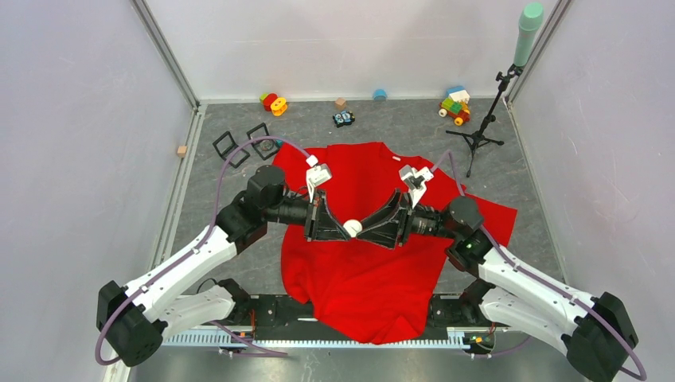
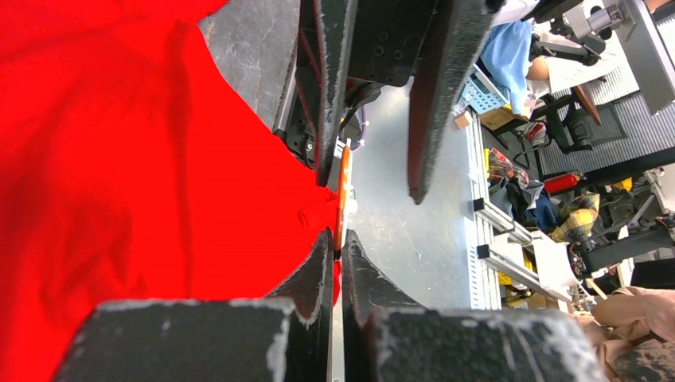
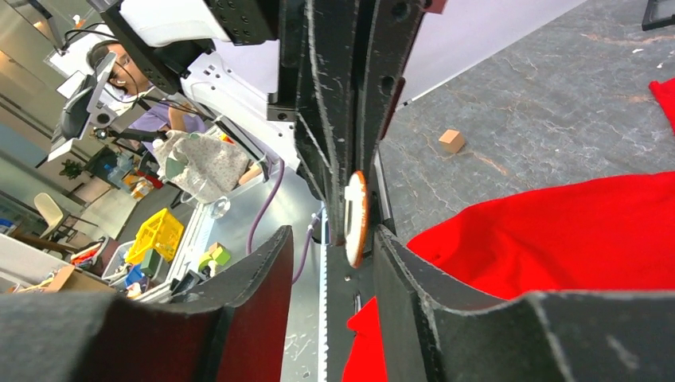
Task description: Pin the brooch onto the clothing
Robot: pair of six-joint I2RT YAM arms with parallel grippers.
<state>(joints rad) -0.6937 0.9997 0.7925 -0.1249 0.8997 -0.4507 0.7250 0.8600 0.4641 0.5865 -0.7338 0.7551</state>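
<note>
The red T-shirt (image 1: 366, 263) lies spread on the grey table, its collar at the far side. Both grippers meet above its middle. My left gripper (image 1: 345, 231) is shut on the brooch (image 1: 353, 227), a small white disc with an orange rim. In the left wrist view the brooch (image 2: 343, 191) stands edge-on, pinched at my left gripper (image 2: 337, 239). My right gripper (image 1: 363, 230) is open. In the right wrist view its fingers (image 3: 414, 278) straddle the brooch (image 3: 356, 216) and the left fingertips without closing. The shirt (image 3: 573, 231) lies beside and below the brooch.
Small toys lie along the far wall: a red-orange one (image 1: 275, 103), a toy car (image 1: 343, 118), a blue piece (image 1: 380, 95) and a coloured train (image 1: 455, 105). Two black frames (image 1: 239, 143) and a wooden block (image 1: 182, 150) sit far left. A tripod stand (image 1: 477, 135) stands far right.
</note>
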